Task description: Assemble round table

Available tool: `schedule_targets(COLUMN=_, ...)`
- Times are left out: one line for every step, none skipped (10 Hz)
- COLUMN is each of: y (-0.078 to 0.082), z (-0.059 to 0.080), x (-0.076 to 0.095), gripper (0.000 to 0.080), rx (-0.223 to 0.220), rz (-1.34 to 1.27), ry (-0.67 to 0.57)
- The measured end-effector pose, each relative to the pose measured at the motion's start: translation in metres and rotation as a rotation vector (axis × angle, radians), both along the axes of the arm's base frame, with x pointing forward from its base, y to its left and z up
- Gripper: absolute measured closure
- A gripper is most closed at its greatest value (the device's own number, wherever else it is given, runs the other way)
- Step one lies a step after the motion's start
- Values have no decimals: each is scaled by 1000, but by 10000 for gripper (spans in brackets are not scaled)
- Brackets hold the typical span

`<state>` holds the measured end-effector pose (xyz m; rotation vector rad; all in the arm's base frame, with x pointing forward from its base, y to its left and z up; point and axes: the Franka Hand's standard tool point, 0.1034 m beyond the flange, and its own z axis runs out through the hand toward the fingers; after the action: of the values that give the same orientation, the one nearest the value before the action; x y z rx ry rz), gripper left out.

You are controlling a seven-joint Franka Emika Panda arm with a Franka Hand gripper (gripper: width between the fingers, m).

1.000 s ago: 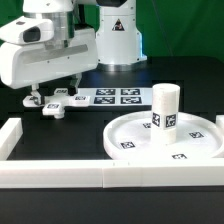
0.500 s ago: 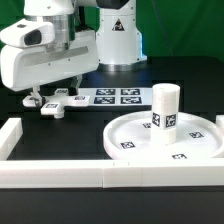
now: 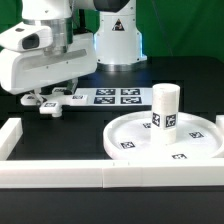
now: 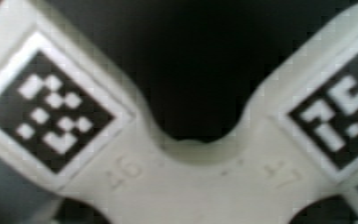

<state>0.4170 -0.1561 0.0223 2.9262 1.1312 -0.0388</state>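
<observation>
The large rimmed disc [image 3: 135, 135] lies at the exterior view's right. The thick short cylinder [image 3: 164, 106] stands upright on its centre. The flat cross-shaped piece [image 3: 52, 107] is at the exterior view's left, just beside the marker board. My gripper [image 3: 48, 99] is right down over it, and its jaws are only just starting to close on it. In the wrist view the cross-shaped piece [image 4: 185, 165] fills the picture very close up, with two tagged arms spreading out. My fingertips are hidden there.
The marker board [image 3: 115, 97] lies on the black table behind the disc. A long white wall bar [image 3: 70, 176] runs along the front, and a short one [image 3: 10, 135] runs up the exterior view's left side. The robot base [image 3: 118, 40] stands at the back.
My gripper has come down slightly over the cross-shaped piece. The disc and the cylinder have not moved.
</observation>
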Motion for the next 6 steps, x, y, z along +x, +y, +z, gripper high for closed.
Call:
schedule_targets(y=0, z=0, x=0, gripper=355, rx=0, rz=0, ry=0)
schedule_targets(y=-1, z=2, x=1, gripper=353, rx=-1, rz=3, ry=-3)
schedule_targets(y=-1, z=6, x=2, gripper=353, rx=-2, rz=7, ry=-10)
schedule_targets(y=1, z=13, x=5, gripper=353, rx=-3, rz=4, ry=-22)
schedule_targets(y=7, z=28, x=9, gripper=353, rx=-5, rz=-3, ry=-43)
schedule_targets(y=15, z=44, x=14, gripper=353, rx=-7, rz=-5, ry=-67)
